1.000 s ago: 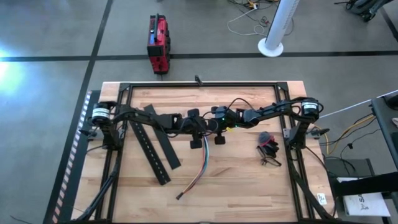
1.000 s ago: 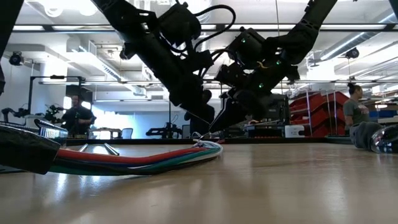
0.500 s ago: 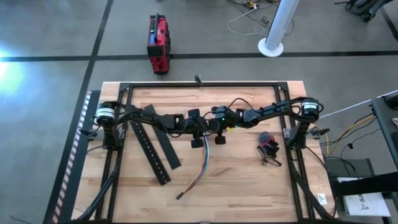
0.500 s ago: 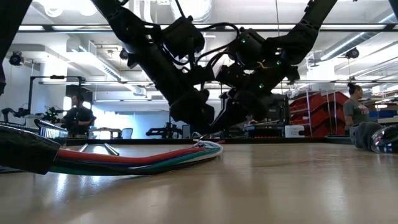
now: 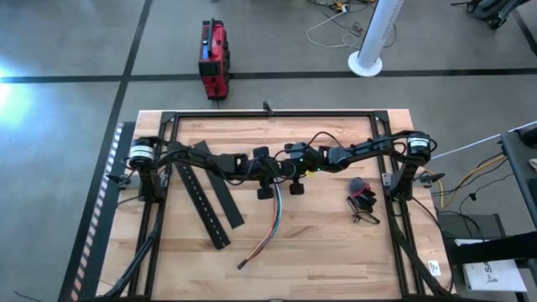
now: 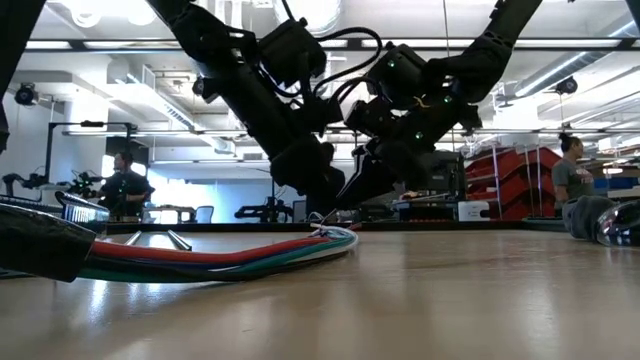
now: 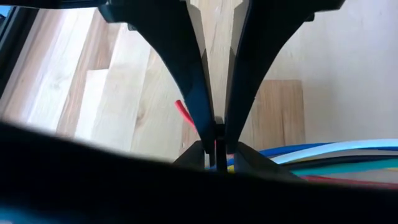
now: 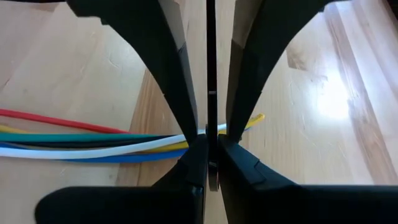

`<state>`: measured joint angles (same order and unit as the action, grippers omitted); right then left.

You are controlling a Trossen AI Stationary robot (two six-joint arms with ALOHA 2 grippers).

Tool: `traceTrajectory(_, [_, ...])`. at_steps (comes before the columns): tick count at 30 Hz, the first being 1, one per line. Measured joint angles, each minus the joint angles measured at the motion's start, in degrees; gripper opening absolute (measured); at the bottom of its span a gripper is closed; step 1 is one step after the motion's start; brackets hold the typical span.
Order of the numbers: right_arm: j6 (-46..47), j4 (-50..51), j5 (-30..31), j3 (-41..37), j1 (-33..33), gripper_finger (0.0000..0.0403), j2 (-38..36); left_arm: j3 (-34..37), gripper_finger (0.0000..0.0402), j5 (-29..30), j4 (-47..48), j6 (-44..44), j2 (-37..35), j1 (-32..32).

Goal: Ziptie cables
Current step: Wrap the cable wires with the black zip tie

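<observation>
Clamped on a thin black strip, the right gripper (image 8: 211,149) meets the left gripper (image 7: 214,146), whose fingers pinch nearly together over the cables (image 5: 270,231). That coloured bundle lies on the wooden table (image 5: 336,243), one end under both grippers mid-table.
</observation>
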<state>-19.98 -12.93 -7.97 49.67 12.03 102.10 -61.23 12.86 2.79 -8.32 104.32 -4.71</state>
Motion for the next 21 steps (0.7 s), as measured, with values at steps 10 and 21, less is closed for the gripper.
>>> traceTrajectory(10, [-0.04, 0.72, -0.02, -0.02, 0.00, 0.0009, -0.01, -0.94, 0.0069, 0.07, 4.20, 0.05, -0.98, 0.04])
traceTrajectory(21, [-0.05, 0.63, -0.02, -0.02, 0.02, 0.0009, -0.01, -0.94, 0.0064, 0.07, 6.84, 0.42, -4.39, 0.20])
